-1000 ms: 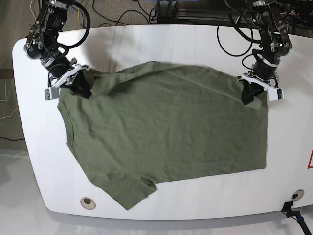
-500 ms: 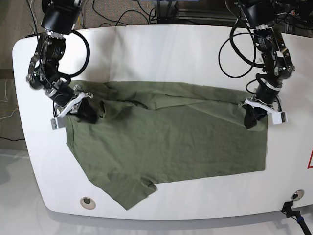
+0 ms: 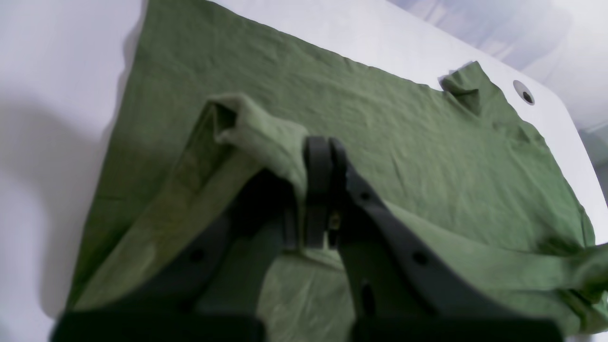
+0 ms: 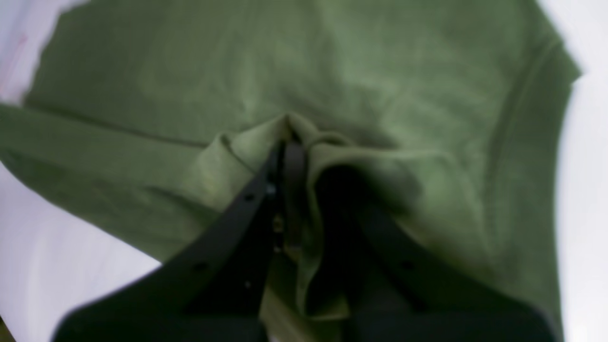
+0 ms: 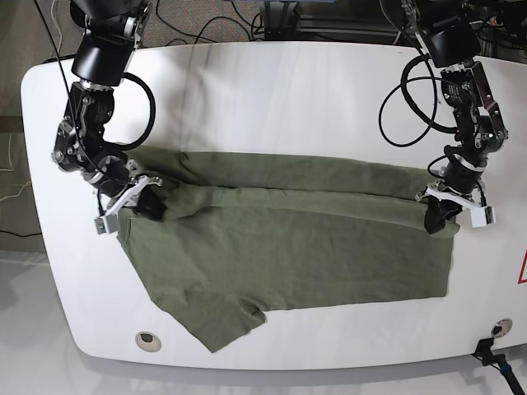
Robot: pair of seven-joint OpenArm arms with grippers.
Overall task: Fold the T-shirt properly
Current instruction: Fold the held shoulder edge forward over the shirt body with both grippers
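Note:
The olive-green T-shirt [image 5: 288, 255] lies across the white table, its far edge lifted and doubled over toward the front. My left gripper [image 5: 436, 219], on the right of the base view, is shut on the hem corner. In the left wrist view the black fingers [image 3: 319, 161] pinch a fold of the T-shirt [image 3: 380, 128]. My right gripper [image 5: 146, 206], on the base view's left, is shut on fabric near the shoulder. In the right wrist view, the closed fingertips [image 4: 287, 147] have the T-shirt [image 4: 237, 61] bunched around them. One sleeve [image 5: 218, 321] points at the front edge.
The white table [image 5: 288, 90] has rounded corners and bare surface behind the shirt. A round hole [image 5: 146, 339] sits near the front left edge. A black fitting [image 5: 494, 350] is at the front right corner. Cables [image 5: 198, 20] hang behind the far edge.
Both grippers have moved toward the table's front, carrying the shirt's far edge with them. The far strip now folds over the body of the shirt.

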